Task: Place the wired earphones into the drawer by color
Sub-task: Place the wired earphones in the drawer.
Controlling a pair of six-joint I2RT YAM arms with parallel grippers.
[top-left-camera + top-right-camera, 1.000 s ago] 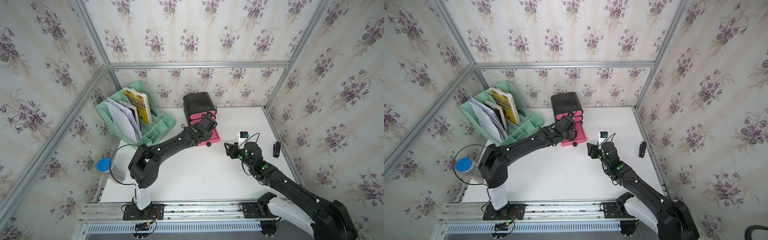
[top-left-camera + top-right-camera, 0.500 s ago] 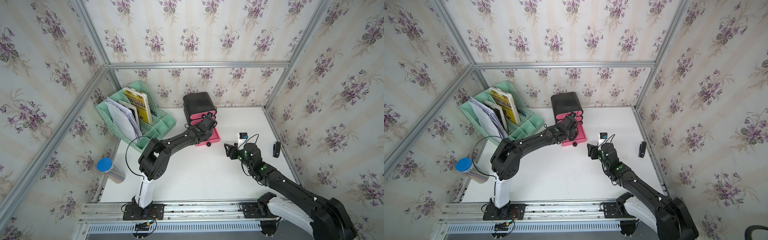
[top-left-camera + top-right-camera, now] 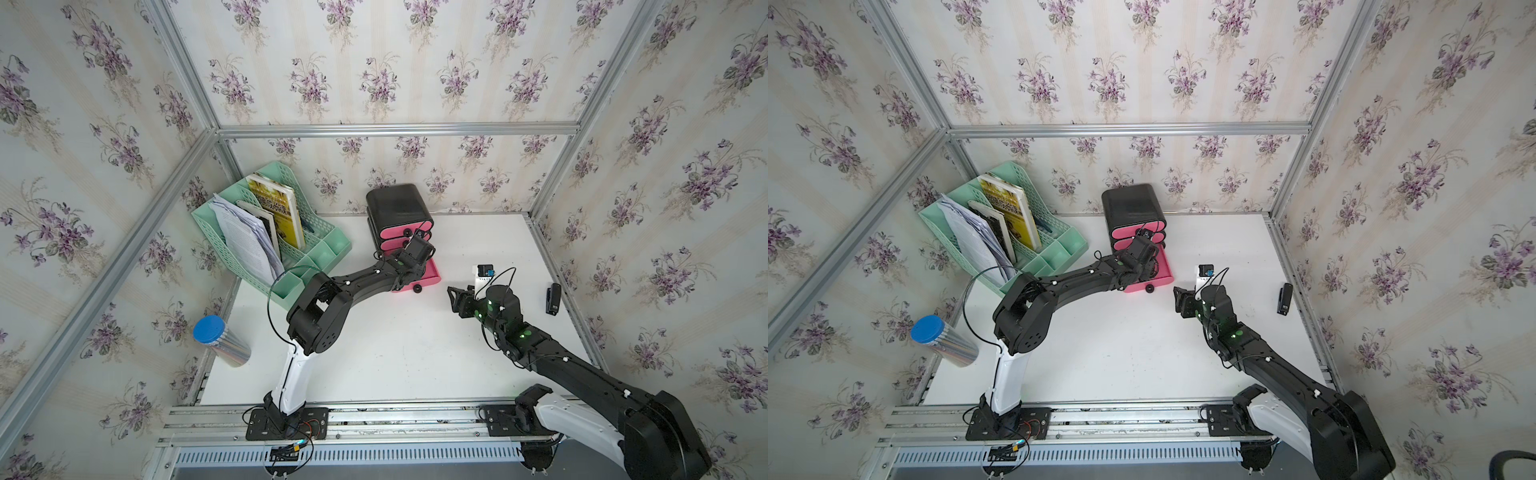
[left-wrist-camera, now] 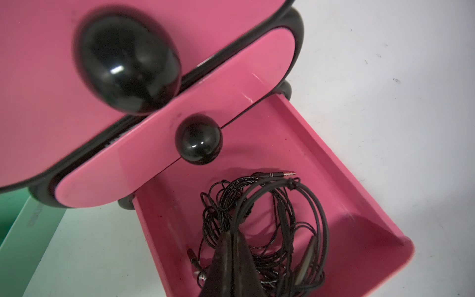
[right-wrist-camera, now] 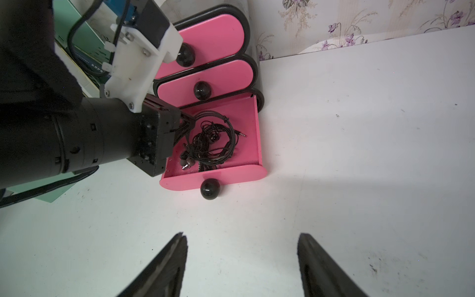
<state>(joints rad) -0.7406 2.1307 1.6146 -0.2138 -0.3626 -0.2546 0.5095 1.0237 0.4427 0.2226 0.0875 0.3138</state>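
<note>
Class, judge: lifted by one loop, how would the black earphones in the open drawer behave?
Likely floppy: the black earphones lie in slack, thin coils. Probably light, being so thin. The tangled loops may rise together, jack plug dangling.

Bare white tabletop (image 3: 395, 353) lies in front; the left gripper (image 5: 191, 120) and black earphones (image 5: 213, 144) occupy the open drawer (image 5: 250, 149).

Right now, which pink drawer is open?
The bottom drawer: it is pulled out, with black earphones inside. The middle drawer and top drawer above it are shut.
</note>
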